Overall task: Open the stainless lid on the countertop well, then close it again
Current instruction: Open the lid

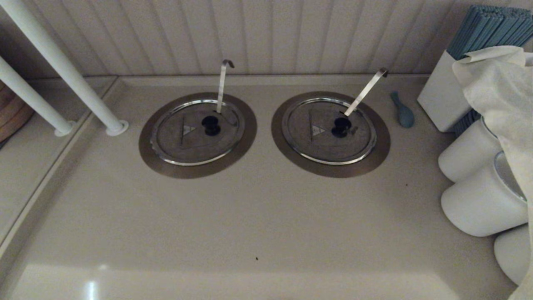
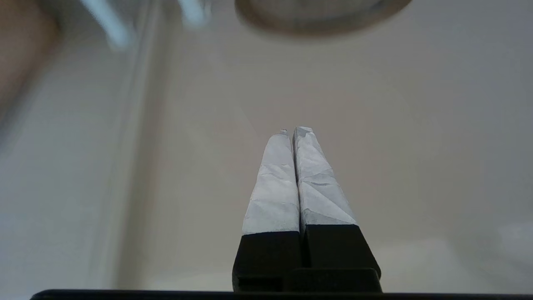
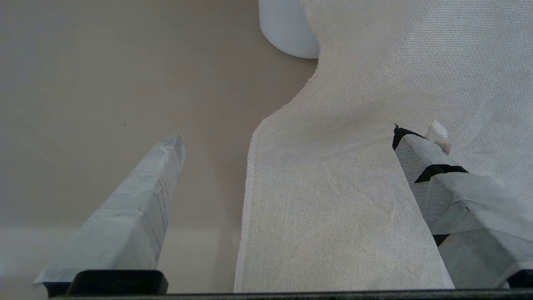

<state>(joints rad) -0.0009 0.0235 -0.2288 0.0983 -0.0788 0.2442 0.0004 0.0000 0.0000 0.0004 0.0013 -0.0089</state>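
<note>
The stainless lid (image 1: 183, 139) lies shut on the countertop well (image 1: 152, 160), the left one of two. It has a black knob (image 1: 211, 125), a triangle sticker and a thin hooked rod (image 1: 222, 85) standing up through it. Neither gripper shows in the head view. In the left wrist view my left gripper (image 2: 293, 131) is shut with nothing in it, over bare counter, with the edge of the well's bronze ring (image 2: 320, 23) ahead. In the right wrist view my right gripper (image 3: 287, 137) is open, with a white cloth (image 3: 354, 166) lying beneath and between its fingers, not gripped.
The twin lid (image 1: 329, 139) with a flat strip handle (image 1: 365, 91) sits to the right. A blue spoon (image 1: 403, 111), a white box (image 1: 441, 98), white jars (image 1: 479, 200) and the draped cloth (image 1: 499, 96) crowd the right side. White poles (image 1: 66, 71) stand at the left.
</note>
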